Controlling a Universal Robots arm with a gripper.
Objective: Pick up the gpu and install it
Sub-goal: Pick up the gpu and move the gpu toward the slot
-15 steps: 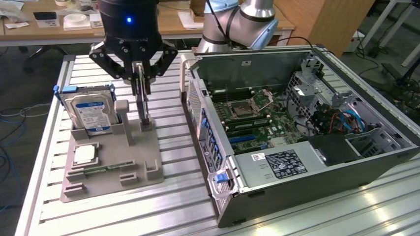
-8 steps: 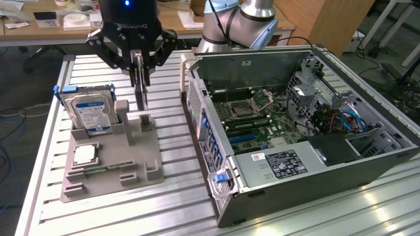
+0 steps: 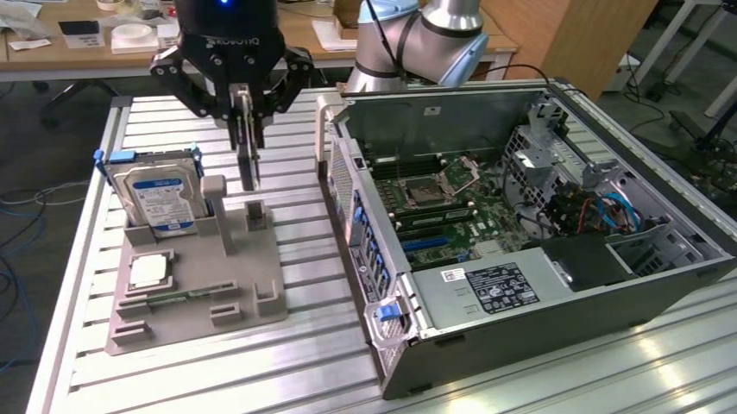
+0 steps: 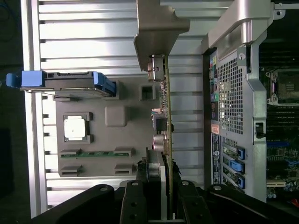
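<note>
Clamped between the fingers of the pincer [image 3: 248, 121], the gpu [image 3: 248, 164] is held upright and edge-on, its long edge running down from the jaws. Its lower edge is seen just above the grey holder [image 3: 248, 280], over a small slotted post near the holder's edge that faces the case. Whether card and post touch cannot be told. In the wrist view the pincer [image 4: 166, 170] is closed on one end of the gpu [image 4: 167, 107], and the card's silvery metal end is carried away from the jaws.

Toward the edge of the worktop [image 3: 86, 285] at the exterior view's left, a hard drive [image 3: 161, 197] with blue side rails is stood upright in a corner of the holder. Just beside it, nearer the camera, a square CPU chip [image 3: 150, 272] is laid flat in a recess. A memory stick [image 3: 173, 299] is seated in a slot nearer still.

A narrow strip of bare slotted worktop is left between the holder and the computer case [image 3: 553, 345]. The case is laid on its side along the worktop's edge at the exterior view's right, with its perforated rear wall turned toward the holder. Its upper side is open, so the motherboard [image 3: 461, 228] is exposed from above with free room over it.
</note>
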